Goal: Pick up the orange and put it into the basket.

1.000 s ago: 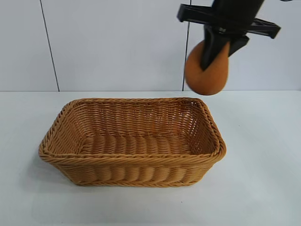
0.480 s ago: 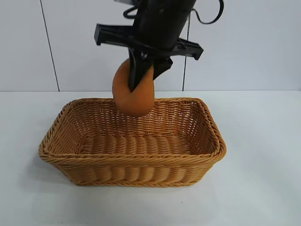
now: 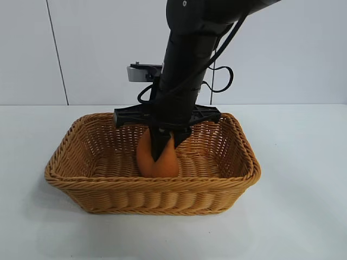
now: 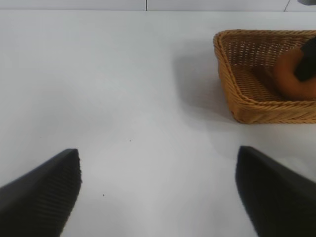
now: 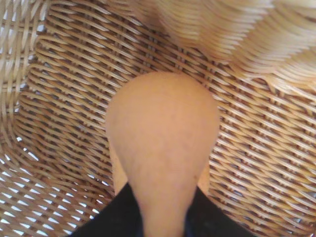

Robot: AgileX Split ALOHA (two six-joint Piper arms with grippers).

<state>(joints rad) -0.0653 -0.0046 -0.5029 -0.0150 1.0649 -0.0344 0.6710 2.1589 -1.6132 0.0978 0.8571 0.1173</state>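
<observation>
A white table [image 3: 303, 216] runs back to a pale panelled wall. At the centre of the exterior frame, the orange-coloured, pear-shaped fruit hangs low inside the basket [image 3: 152, 195], near the woven floor, its narrow end up between my fingers. My right gripper [image 3: 161, 154] is clenched on that neck, pointing steeply down from the upper middle of the frame. The basket sits mid-table, its braided rim around the fruit. My left gripper [image 4: 158, 190] rests off to the side over bare table, fingers spread wide, holding nothing.
</observation>
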